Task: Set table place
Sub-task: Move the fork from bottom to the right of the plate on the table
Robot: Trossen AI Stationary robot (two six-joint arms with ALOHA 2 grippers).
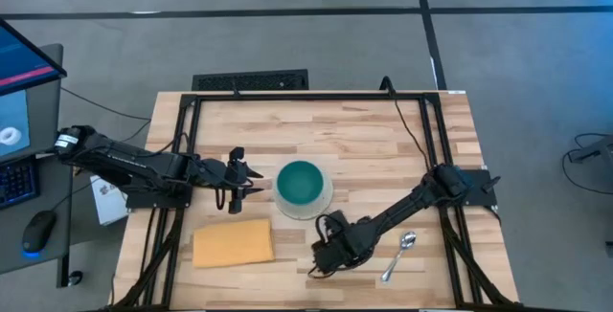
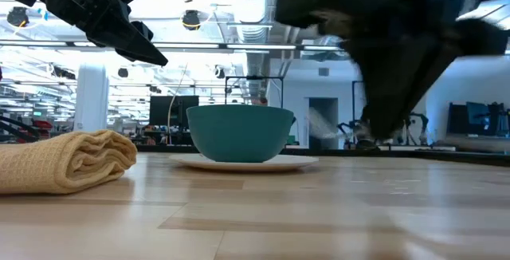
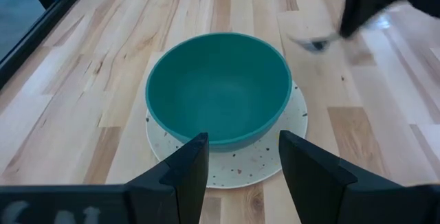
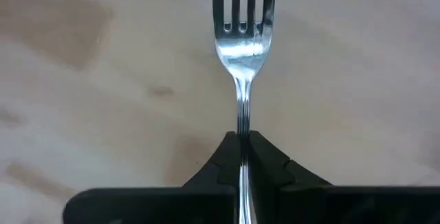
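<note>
Between the right gripper's point(image 4: 242, 141) closed fingers: a fork point(image 4: 242, 38), gripped at the handle, stiff, light, slick steel, tines beyond them over the pale plank surface point(image 1: 364, 135). Handle end hidden. Left gripper point(image 3: 237, 162), fingers part open, faces teal bowl point(image 3: 218, 86) on speckled plate point(image 3: 292, 131).

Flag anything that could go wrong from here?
The right gripper pinches the fork only by its thin handle, so it could twist or slip. It hangs low between bowl and spoon; a careless swing may knock either. The left gripper waits open near the bowl and plate.
</note>
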